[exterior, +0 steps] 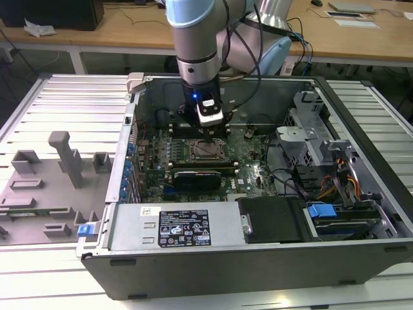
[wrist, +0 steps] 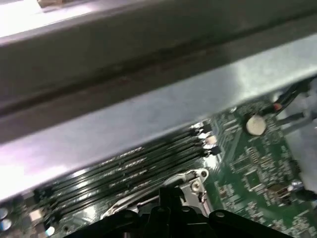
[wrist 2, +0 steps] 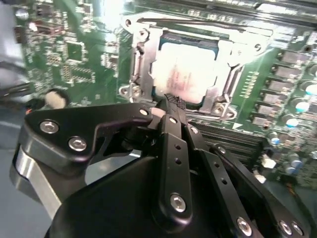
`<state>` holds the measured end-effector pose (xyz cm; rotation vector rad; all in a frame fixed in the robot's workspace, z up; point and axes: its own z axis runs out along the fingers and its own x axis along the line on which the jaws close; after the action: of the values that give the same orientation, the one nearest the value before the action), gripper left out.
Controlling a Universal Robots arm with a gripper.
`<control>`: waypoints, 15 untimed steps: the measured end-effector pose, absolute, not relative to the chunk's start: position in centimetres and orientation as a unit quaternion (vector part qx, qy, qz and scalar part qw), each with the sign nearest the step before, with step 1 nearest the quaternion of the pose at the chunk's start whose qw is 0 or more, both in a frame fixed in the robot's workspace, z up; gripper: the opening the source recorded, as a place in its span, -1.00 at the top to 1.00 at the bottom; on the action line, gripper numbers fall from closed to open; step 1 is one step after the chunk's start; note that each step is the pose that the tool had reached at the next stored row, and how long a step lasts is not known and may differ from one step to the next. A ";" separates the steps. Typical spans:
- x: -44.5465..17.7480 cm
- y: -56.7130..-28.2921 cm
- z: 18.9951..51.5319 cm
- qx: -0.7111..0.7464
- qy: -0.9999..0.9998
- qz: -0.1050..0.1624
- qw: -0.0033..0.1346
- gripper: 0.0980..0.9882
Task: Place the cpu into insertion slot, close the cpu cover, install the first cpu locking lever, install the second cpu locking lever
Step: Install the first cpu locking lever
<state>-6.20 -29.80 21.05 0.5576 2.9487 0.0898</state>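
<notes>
The slatted counter (exterior: 64, 103) carries an open computer case (exterior: 258, 261), whose power supply (exterior: 129, 226) bears a printed label (exterior: 184, 227). The arm (exterior: 197, 39) stands vertical over the motherboard (wrist 2: 74, 54). A black expansion card (exterior: 201, 175) lies just beside the insertion slot (exterior: 208, 150). The cpu (wrist 2: 185, 74) sits in that slot, with the cpu cover (wrist 2: 228, 64) lowered over it. The gripper (wrist 2: 171, 101), fingers drawn together, is at the cover's edge.

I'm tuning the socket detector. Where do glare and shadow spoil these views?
Second wrist view: glare whitens the cpu and the cpu cover, and the dark tool blocks their near edge. First wrist view: the metal chassis rail shines pale; the memory modules carry light streaks. Exterior view: even room light, the insertion slot dim inside the case.
</notes>
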 end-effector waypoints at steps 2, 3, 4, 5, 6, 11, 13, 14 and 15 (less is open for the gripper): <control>-5.7 -29.8 21.1 0.185 0.981 0.024 0.053 0.98; -5.6 -29.8 21.0 0.185 0.981 0.022 0.048 0.98; -5.6 -29.8 21.0 0.185 0.982 0.020 0.043 0.98; -5.5 -29.9 21.1 0.185 0.982 0.017 0.038 0.98; -5.5 -30.0 21.1 0.185 0.982 0.016 0.036 0.98; -5.5 -31.3 21.1 0.184 0.982 0.015 0.033 0.98; -5.5 -31.6 21.0 0.181 0.983 0.015 0.033 0.98; -5.5 -31.6 21.0 0.169 0.985 0.015 0.033 0.98; -5.5 -31.6 21.0 0.154 0.987 0.016 0.033 0.98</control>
<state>-5.51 -31.57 21.05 0.4739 3.0387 0.0482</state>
